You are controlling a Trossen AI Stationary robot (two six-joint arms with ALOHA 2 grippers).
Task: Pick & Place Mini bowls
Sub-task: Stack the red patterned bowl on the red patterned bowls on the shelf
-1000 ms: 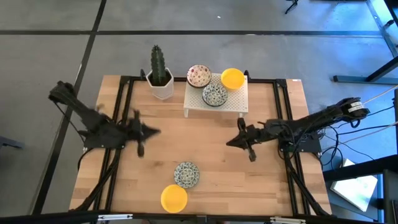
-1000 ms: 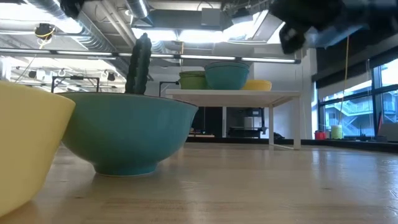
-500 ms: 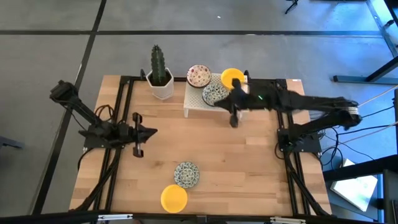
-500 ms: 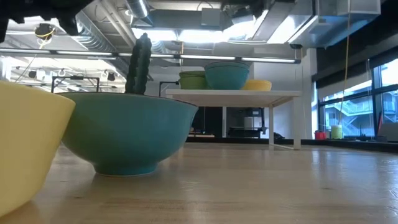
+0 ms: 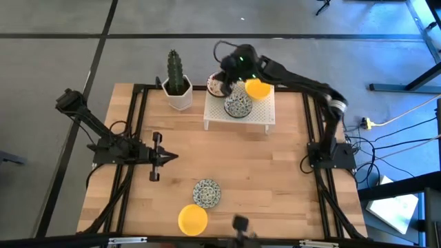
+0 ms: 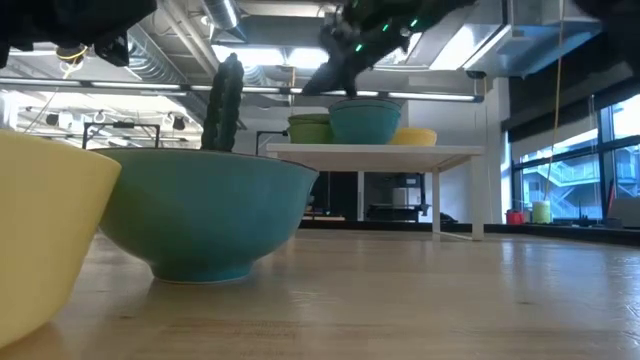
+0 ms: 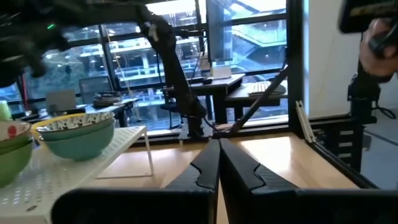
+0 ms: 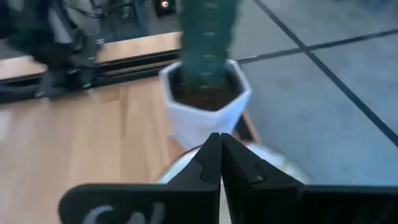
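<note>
Right gripper (image 5: 224, 81) is up over the far-left corner of the white rack (image 5: 265, 116), fingers pressed together with nothing between them, hanging right above the red-specked bowl (image 5: 215, 85). Its wrist view looks past the shut fingers (image 8: 219, 163) at the cactus pot (image 8: 205, 102), which stands just left of the rack at the table's far edge (tight quarters there, pot and rack nearly side by side).

On the rack, the blue-green bowl (image 5: 238, 105) sits near the front edge, with the yellow bowl (image 5: 258, 87) towards the far-right corner. From the low view they line up along the shelf: (image 6: 311, 129), (image 6: 365, 122), (image 6: 413, 136).

Left gripper (image 5: 157, 157) waits over the left side of the table (image 5: 275, 172), fingers together and empty, pointing towards the middle.

The centre and right of the tabletop lie open and bare. Near the front edge, a second blue-green bowl (image 5: 207, 192) and a second yellow bowl (image 5: 193, 219) sit close together, the yellow one almost at the table's near rim.
</note>
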